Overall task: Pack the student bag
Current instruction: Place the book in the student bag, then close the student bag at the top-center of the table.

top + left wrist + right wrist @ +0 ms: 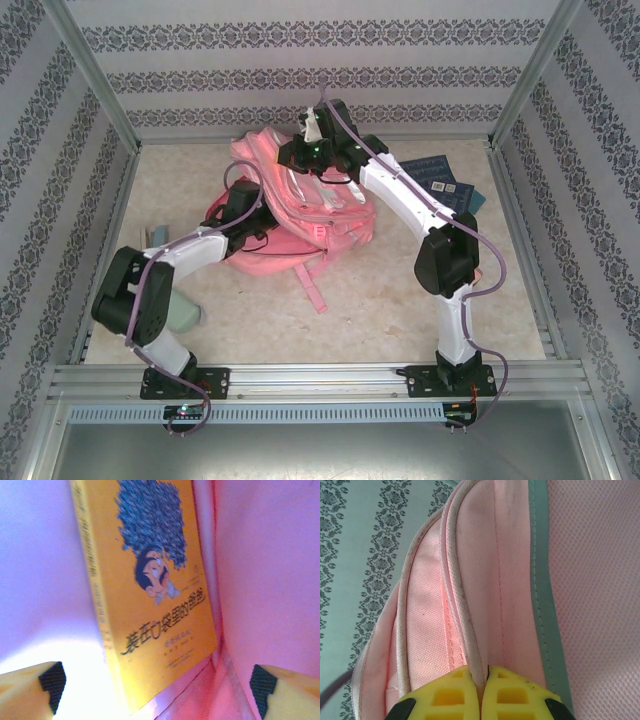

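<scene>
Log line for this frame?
left tool: open, inside bag, facing book | right tool: shut on bag rim

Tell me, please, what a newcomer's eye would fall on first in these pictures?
The big pink bag in the middle of the table stands out first. In the right wrist view the right gripper has its jaws shut on a pale piped seam of the bag. In the left wrist view a bright yellow book stands between pink fabric walls, ahead of the open left gripper.
</scene>
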